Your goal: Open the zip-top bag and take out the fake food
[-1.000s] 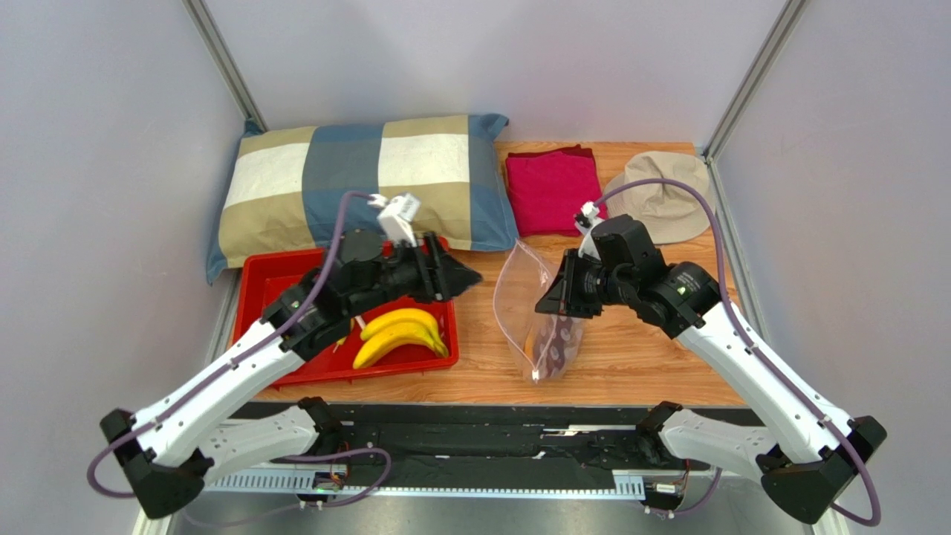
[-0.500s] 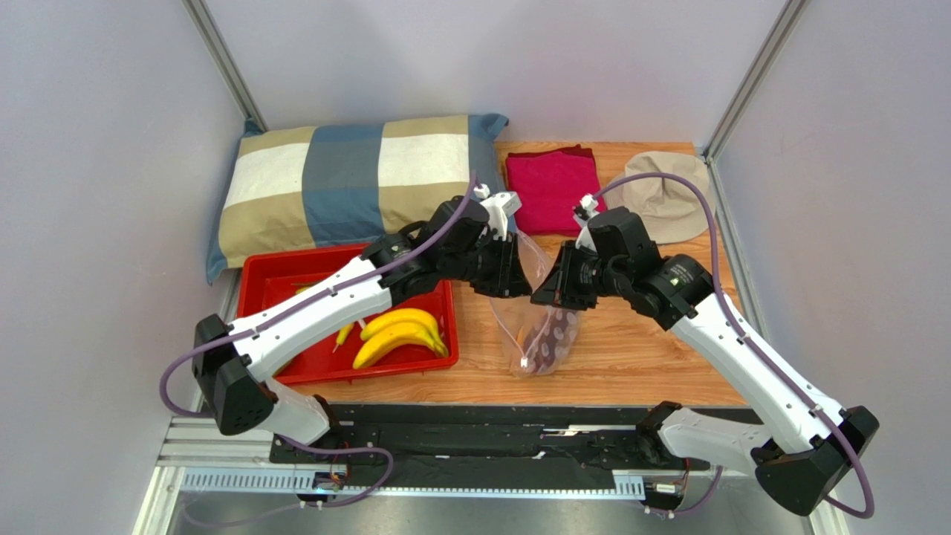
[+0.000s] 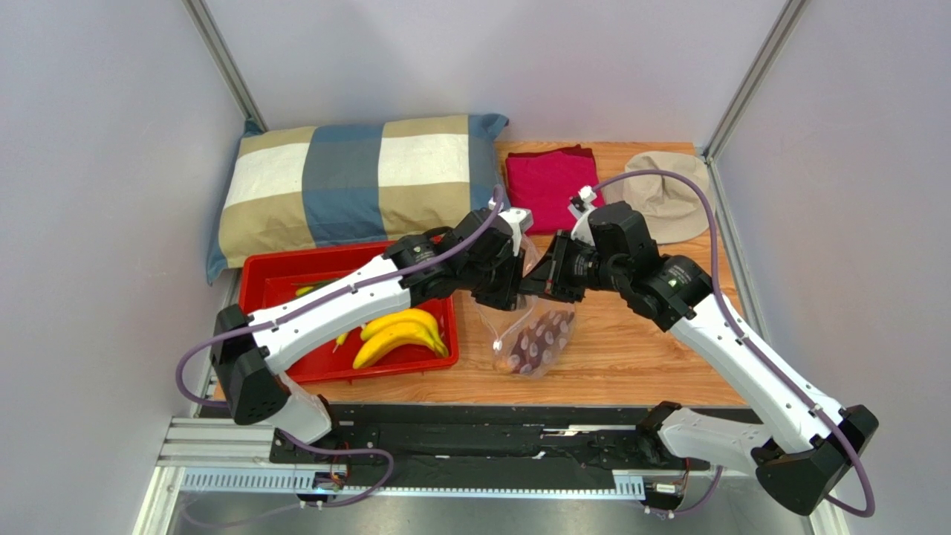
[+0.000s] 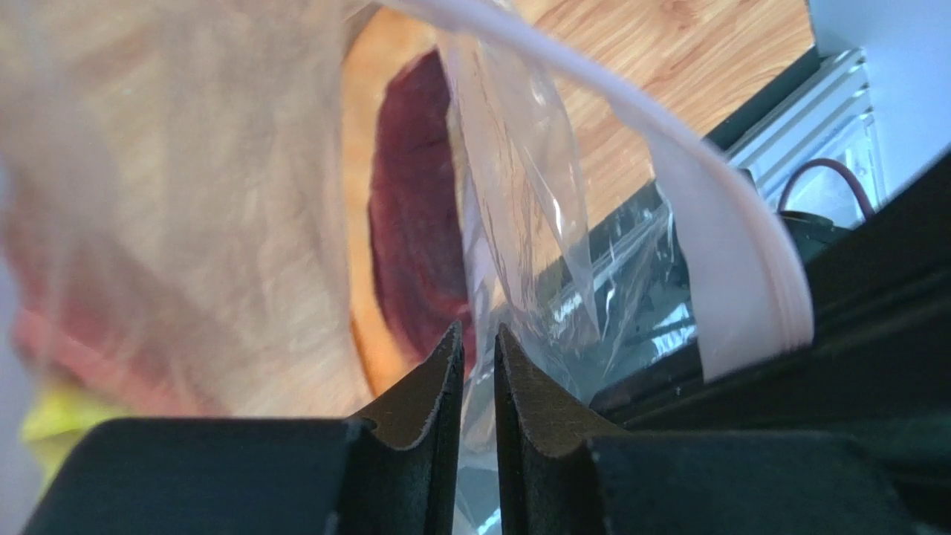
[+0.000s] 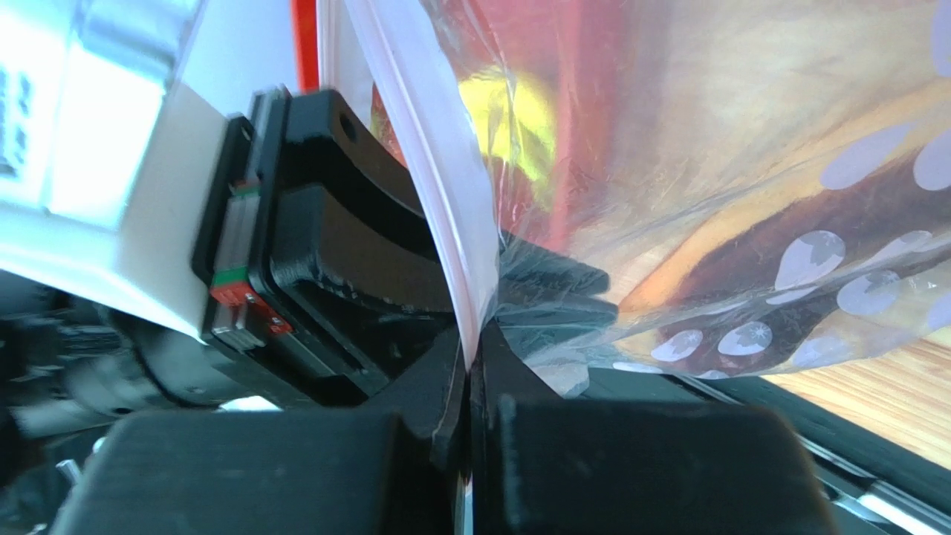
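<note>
The clear zip-top bag (image 3: 530, 334) hangs between both grippers above the wooden table, its pink zip strip (image 5: 435, 145) at the top. A dark purple-brown piece of fake food (image 3: 538, 340) lies in its lower end and also shows in the left wrist view (image 4: 413, 223). My left gripper (image 3: 508, 276) (image 4: 477, 334) is nearly shut inside the bag's mouth, holding nothing. My right gripper (image 3: 549, 279) (image 5: 469, 346) is shut on the zip strip at the right side. Yellow bananas (image 3: 396, 334) lie in the red tray (image 3: 274, 284).
A checked pillow (image 3: 357, 184) lies at the back left. A dark pink folded cloth (image 3: 549, 190) and a beige hat (image 3: 670, 195) lie at the back right. The left arm stretches over the tray. Metal rails run along the table's near edge.
My left arm has swung right from over the tray to the bag's mouth and nearly shut its gripper. The bag has shifted a little left, still held by the right gripper.
</note>
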You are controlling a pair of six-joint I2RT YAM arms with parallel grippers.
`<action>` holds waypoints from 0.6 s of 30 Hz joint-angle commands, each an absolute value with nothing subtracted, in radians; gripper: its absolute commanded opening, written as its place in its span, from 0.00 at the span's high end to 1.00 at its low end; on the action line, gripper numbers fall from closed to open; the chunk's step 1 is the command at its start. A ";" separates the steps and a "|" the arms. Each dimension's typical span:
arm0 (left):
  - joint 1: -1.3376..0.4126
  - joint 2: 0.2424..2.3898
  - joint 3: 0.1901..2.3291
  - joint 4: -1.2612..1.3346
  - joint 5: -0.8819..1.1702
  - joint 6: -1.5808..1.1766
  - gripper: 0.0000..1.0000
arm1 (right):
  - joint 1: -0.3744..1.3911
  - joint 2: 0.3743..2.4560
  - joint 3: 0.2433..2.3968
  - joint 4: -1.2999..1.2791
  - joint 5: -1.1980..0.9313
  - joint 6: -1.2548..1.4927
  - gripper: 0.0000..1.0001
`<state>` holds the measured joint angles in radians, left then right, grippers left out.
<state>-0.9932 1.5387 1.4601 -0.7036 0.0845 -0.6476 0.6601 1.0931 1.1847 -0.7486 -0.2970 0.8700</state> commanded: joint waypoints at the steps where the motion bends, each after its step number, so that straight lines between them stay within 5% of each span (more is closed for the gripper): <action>1: -1.006 1.468 1.346 -0.554 0.109 -0.660 0.79 | 0.666 1.089 1.192 -0.615 -0.314 0.959 1.00; 4: -1.006 1.471 1.278 -0.520 0.109 -0.666 0.79 | 0.666 1.078 1.174 -0.597 -0.299 0.982 1.00; 11: -1.006 1.503 1.180 -0.456 0.115 -0.635 0.79 | 0.644 0.985 1.047 -0.698 -0.287 0.974 0.50; 18: -1.006 1.531 1.109 -0.390 0.158 -0.643 0.79 | 0.589 0.779 0.923 -0.811 -0.242 0.971 0.26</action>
